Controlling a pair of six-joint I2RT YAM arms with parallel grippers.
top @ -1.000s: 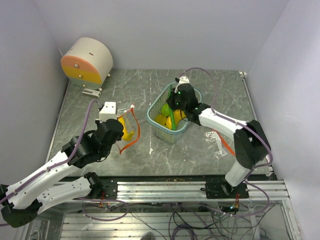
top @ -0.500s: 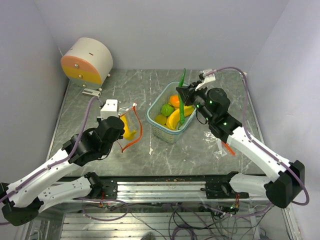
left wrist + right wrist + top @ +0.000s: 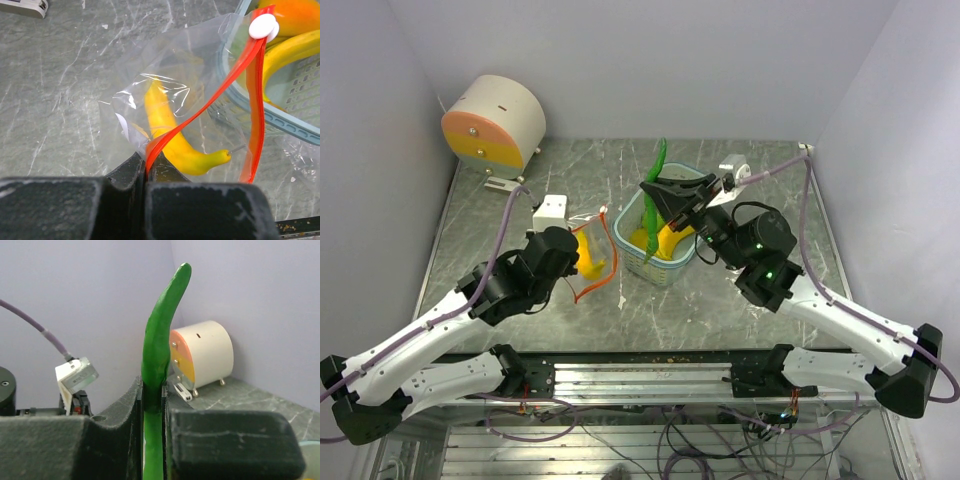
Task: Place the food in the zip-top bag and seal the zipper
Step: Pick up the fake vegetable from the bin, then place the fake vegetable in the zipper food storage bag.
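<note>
One pepper [image 3: 651,205] over basket rim [image 3: 295,127]

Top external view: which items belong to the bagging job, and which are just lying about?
Job:
zip-top bag, its zipper pinched by the left pincer
bagged banana
green pepper, held by the right pincer
second banana and mango in the basket

Lying about:
cream drum with an orange-and-yellow face, back left corner

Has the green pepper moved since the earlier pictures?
Yes. The green pepper, earlier down inside the basket, is now held up by the right gripper, over the basket's left rim.
</note>
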